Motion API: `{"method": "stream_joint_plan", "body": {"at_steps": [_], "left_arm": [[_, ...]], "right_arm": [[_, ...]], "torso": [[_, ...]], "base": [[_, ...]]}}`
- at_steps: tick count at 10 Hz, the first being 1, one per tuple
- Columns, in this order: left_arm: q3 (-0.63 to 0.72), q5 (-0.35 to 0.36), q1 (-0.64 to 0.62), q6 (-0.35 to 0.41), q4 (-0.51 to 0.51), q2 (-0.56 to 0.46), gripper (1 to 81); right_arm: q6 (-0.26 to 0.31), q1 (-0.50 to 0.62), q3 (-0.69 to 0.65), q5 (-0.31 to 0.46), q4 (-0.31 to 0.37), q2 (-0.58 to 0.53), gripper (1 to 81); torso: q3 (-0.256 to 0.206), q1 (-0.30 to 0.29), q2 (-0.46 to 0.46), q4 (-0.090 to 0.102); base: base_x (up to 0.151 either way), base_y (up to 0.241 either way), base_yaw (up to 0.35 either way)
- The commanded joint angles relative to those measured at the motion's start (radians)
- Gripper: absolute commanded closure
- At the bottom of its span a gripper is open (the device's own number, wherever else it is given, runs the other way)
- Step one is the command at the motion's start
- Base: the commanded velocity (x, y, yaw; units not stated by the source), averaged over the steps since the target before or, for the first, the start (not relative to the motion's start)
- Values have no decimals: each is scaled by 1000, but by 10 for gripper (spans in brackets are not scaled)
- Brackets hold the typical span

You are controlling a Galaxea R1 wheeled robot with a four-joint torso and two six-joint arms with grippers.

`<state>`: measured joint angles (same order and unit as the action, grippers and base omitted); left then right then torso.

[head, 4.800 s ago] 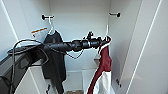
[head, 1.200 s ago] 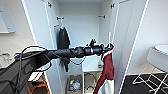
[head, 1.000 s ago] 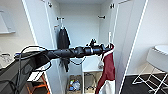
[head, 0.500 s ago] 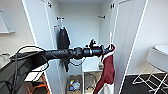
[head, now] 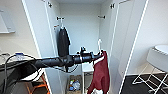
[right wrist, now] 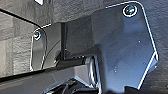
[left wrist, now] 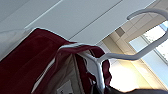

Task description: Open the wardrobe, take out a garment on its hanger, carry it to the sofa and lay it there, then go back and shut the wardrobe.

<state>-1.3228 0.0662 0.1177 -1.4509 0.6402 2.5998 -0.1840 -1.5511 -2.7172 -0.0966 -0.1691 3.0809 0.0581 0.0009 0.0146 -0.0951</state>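
Wardrobe [head: 82, 37] open, both doors swung wide. Left gripper [head: 98, 57] extended in front of it, pinching the hanger [left wrist: 140, 53]; hook rises just above gripper, garment [head: 101, 73] hangs directly below. Black T-shirt [head: 63, 41] behind, inside. Right gripper: open.

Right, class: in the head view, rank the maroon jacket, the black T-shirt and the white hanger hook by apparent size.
1. Maroon jacket, though it hangs nearer the camera, so this is unsure.
2. Black T-shirt.
3. White hanger hook, clearly smallest.
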Motion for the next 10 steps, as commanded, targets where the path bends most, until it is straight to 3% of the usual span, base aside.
{"method": "stream_joint_plan", "body": {"at_steps": [1,10], "left_arm": [[105,89,-204,32,16,-59,811],[105,29,-350,17,-2,-49,811]], "right_arm": [[3,48,7,51,-1,8,10],[3,50,8,51,0,6,10]], "torso": [[0,0,0,0],[0,0,0,0]], "base": [[0,0,0],[0,0,0]]}}
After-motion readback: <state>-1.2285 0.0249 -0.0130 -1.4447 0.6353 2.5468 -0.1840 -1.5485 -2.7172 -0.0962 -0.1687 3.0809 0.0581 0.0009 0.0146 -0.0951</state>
